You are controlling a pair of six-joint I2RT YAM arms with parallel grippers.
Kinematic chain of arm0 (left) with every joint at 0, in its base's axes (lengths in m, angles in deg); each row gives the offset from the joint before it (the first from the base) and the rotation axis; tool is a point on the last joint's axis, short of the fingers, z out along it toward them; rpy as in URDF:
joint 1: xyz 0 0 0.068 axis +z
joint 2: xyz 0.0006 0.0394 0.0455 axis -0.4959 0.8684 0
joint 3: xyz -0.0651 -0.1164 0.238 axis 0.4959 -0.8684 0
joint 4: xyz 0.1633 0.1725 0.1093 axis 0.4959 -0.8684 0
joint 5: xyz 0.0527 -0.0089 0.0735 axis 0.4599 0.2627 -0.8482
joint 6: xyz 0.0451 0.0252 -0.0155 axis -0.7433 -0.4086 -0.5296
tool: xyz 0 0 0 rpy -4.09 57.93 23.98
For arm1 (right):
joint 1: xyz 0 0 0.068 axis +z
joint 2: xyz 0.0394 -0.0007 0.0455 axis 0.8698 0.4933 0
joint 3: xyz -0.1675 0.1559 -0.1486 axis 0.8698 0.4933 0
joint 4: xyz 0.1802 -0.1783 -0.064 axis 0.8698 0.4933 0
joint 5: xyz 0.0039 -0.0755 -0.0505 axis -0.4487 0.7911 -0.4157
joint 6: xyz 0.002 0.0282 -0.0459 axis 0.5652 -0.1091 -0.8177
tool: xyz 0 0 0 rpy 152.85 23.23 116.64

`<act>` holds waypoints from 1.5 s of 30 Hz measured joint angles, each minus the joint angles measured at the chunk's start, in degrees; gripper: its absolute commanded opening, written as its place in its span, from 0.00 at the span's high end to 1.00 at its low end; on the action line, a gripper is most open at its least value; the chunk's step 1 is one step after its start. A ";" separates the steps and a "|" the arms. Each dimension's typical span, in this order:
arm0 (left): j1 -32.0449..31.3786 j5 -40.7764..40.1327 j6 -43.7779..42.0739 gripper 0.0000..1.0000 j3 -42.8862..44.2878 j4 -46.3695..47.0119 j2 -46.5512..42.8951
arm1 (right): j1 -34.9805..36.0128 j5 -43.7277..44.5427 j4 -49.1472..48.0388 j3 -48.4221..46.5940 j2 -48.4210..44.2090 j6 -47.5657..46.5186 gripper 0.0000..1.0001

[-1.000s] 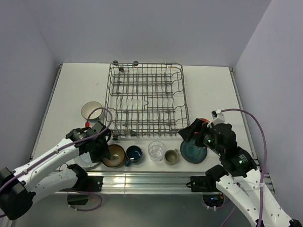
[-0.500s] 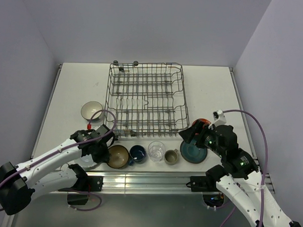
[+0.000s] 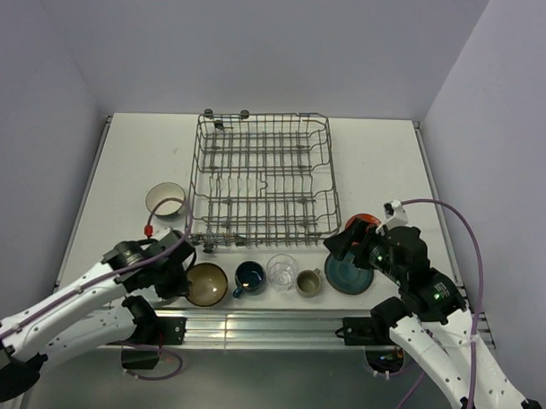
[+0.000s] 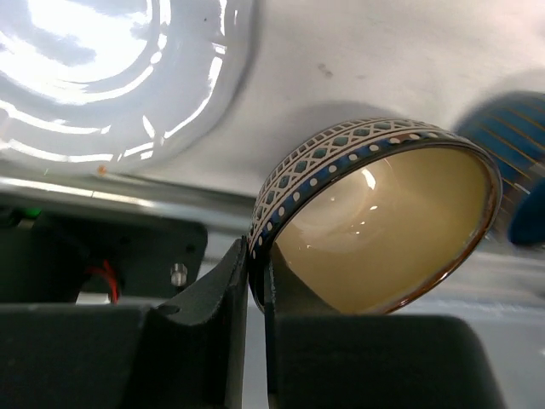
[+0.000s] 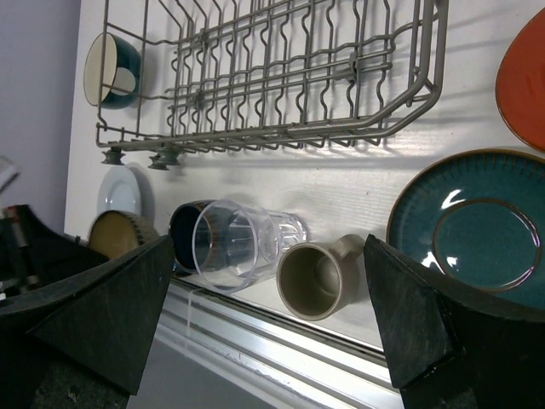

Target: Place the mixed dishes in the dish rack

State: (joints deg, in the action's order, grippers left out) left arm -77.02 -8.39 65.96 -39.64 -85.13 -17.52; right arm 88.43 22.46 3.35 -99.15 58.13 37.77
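Left claw (image 4: 257,271) pulled back, brown bowl (image 4: 383,230) rim pinched

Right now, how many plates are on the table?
3: a teal plate near right, an orange plate behind it, and a pale plate mostly hidden under the left arm.

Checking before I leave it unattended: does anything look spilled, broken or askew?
Nothing stands out. The left gripper pinches the rim of the brown bowl, on the near side of the dish rack. No spill, crack or toppled piece shows on the table.
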 measured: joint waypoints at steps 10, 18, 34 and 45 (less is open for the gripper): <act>-0.13 -0.46 0.37 1.00 14.47 -10.03 -13.75 | 0.00 -5.62 -0.74 -1.64 4.59 -1.90 0.02; -0.17 6.78 -4.66 1.00 14.56 3.72 -15.74 | 0.00 -23.21 -12.90 -2.97 7.28 1.29 0.02; -0.17 14.58 -9.86 1.00 13.27 28.44 -3.13 | 5.29 -36.44 -35.50 -2.73 12.07 10.91 0.01; -0.22 15.87 -11.13 1.00 13.66 31.34 -1.05 | 11.85 -33.31 -39.54 -2.40 15.85 10.51 0.00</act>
State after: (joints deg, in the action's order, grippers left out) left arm -77.24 7.48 54.84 -25.98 -53.78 -18.57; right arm 100.27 -10.85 -36.18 -101.55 73.97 48.28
